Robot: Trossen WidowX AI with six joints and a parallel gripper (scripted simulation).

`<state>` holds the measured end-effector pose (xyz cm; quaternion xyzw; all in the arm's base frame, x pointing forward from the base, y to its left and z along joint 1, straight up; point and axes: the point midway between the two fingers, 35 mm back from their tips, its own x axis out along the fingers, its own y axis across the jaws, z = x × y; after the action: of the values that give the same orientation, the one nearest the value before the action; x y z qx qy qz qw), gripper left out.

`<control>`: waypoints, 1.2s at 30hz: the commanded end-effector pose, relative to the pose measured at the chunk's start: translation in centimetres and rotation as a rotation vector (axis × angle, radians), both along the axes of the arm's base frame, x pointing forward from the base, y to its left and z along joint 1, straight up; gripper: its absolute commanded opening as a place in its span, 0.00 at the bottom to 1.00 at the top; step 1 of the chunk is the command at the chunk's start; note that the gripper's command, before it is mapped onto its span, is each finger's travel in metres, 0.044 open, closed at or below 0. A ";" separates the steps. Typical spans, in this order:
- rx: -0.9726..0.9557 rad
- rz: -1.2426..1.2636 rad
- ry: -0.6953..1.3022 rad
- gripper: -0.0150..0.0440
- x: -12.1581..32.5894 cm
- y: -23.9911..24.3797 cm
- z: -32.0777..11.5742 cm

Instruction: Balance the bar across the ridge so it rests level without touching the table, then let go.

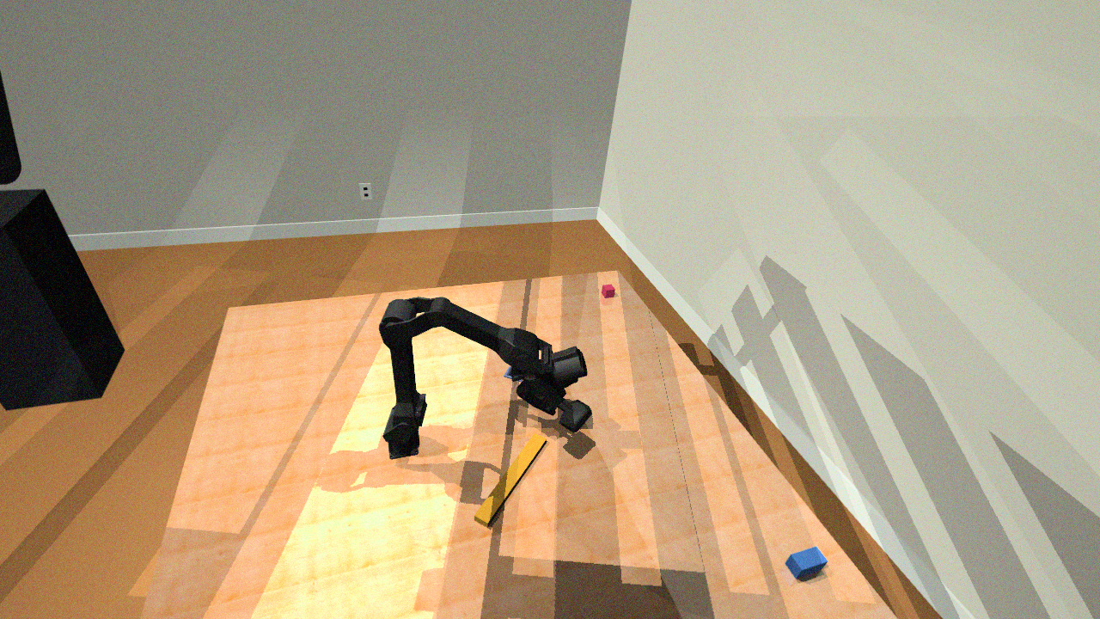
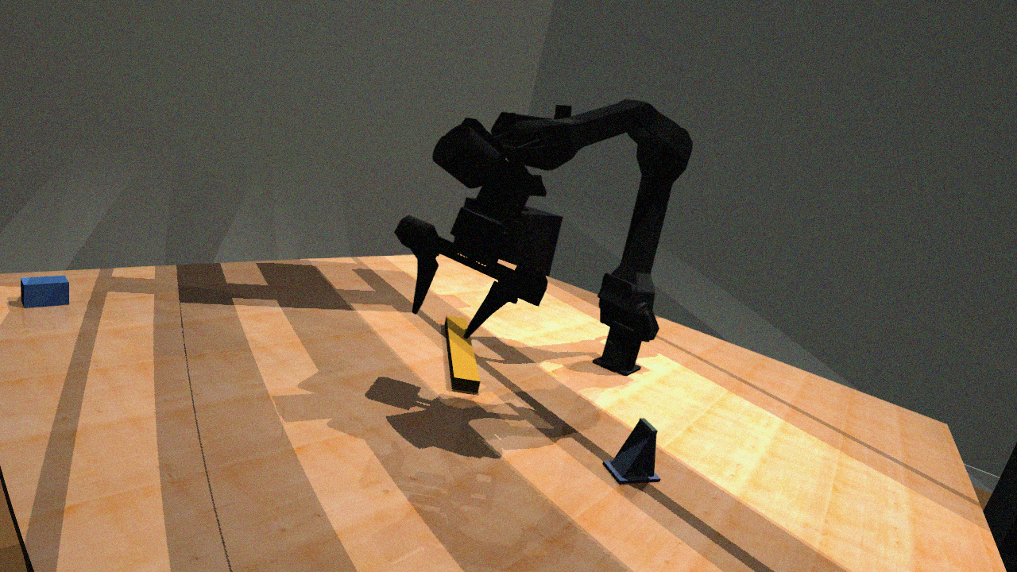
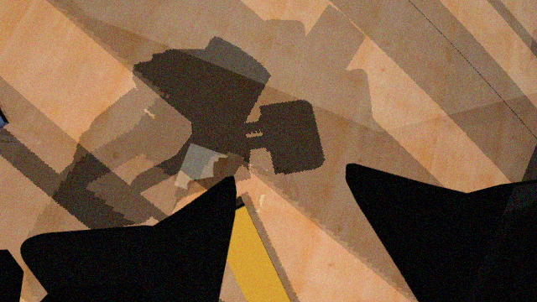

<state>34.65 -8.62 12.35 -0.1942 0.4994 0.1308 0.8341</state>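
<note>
From where I stand, the yellow bar lies flat on the worktop, and the dark-blue ridge stands well apart from it, mostly hidden behind the arm in the top view. The ridge sits on a flat foot and narrows upward, presumably so that it stays steady while offering only a slim top to balance on.

The end effector hangs above the worktop with its fingers spread and nothing between them. In the wrist view the bar's end shows beside one finger, partly covered by it. I take the wide spread as room for the fingers to come down astride the bar; they would need to shift over its middle first, since an off-centre grip could leave it tipping on the ridge. The task looks to be at its reaching stage.

Away from the work, a blue block lies near the right edge in the top view, and a small red cube rests by the far corner. Bands of light and shade cross the wood and climb the pale right wall; a socket is set in the grey far wall.
</note>
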 end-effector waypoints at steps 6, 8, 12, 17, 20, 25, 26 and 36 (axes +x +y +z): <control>-0.097 0.078 0.167 0.79 -4.6 -4.2 -0.7; -0.109 0.098 0.204 0.79 -5.7 -4.9 -0.8; -0.125 0.143 0.279 0.79 -7.9 -6.2 -0.9; -0.129 0.205 0.370 0.79 -10.9 -7.5 -0.9; -0.123 0.246 0.422 0.79 -12.7 -8.1 -0.8; -0.113 0.282 0.464 0.79 -14.1 -8.5 -0.7; -0.113 0.282 0.464 0.79 -14.1 -8.5 -0.7; -0.113 0.282 0.464 0.79 -14.1 -8.6 -4.7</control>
<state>20.82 -17.26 9.52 -0.2737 0.6489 0.2540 0.6630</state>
